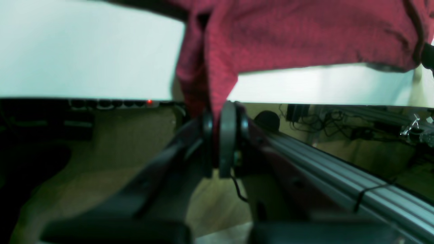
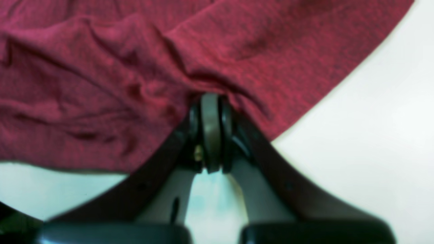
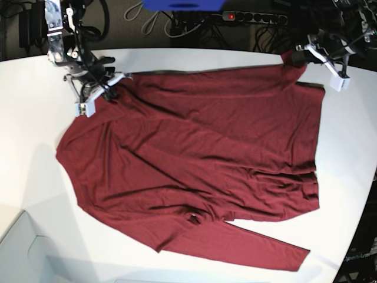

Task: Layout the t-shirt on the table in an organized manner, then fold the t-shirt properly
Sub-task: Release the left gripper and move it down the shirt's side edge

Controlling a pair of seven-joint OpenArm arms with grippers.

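Observation:
The maroon t-shirt (image 3: 200,153) lies spread and wrinkled across the white table (image 3: 35,118), one long sleeve running toward the near right. In the base view my right gripper (image 3: 115,85) sits at the shirt's far left corner. The right wrist view shows it (image 2: 211,101) shut on a bunched fold of the t-shirt (image 2: 101,84). My left gripper (image 3: 297,57) is at the far right corner by the table's far edge. In the left wrist view it (image 1: 223,113) is shut on a hanging pinch of the t-shirt (image 1: 305,34), lifted off the table (image 1: 84,51).
A power strip with a red light (image 3: 247,17) and cables lie on the floor beyond the far edge. A blue object (image 3: 182,5) sits at the top. An aluminium rail (image 1: 339,169) runs under the left arm. The table's curved edge passes at the right (image 3: 362,200).

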